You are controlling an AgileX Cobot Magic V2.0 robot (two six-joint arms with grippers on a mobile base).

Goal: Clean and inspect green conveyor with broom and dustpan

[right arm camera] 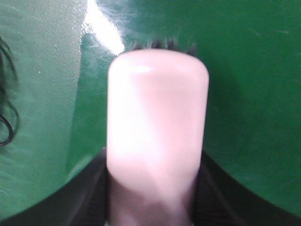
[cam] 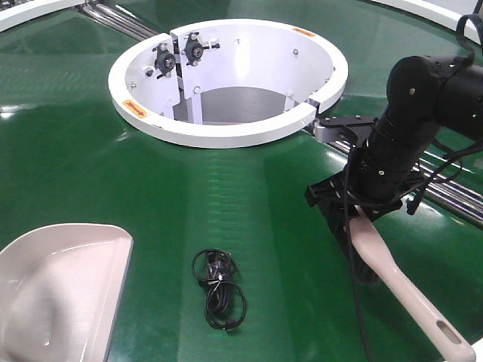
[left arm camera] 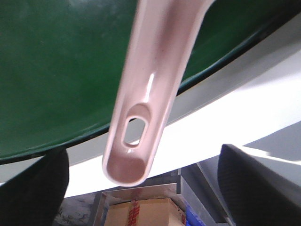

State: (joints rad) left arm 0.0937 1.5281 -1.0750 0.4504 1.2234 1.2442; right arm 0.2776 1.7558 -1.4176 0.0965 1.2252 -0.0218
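Observation:
The green conveyor fills the front view. The pale dustpan lies at the bottom left with its wide edge towards the belt's middle. In the left wrist view its slotted handle reaches past the belt's edge. My left gripper is open, with its fingers wide apart on either side of the handle and not touching it. My right gripper is shut on the broom, whose bristles are down on the belt and whose handle points to the bottom right. The right wrist view shows the broom's back between the jaws.
A black tangled cable lies on the belt between the dustpan and the broom, and shows at the left edge of the right wrist view. The white ring hub stands behind. Steel rollers run at the right. A cardboard box sits below the belt's white frame.

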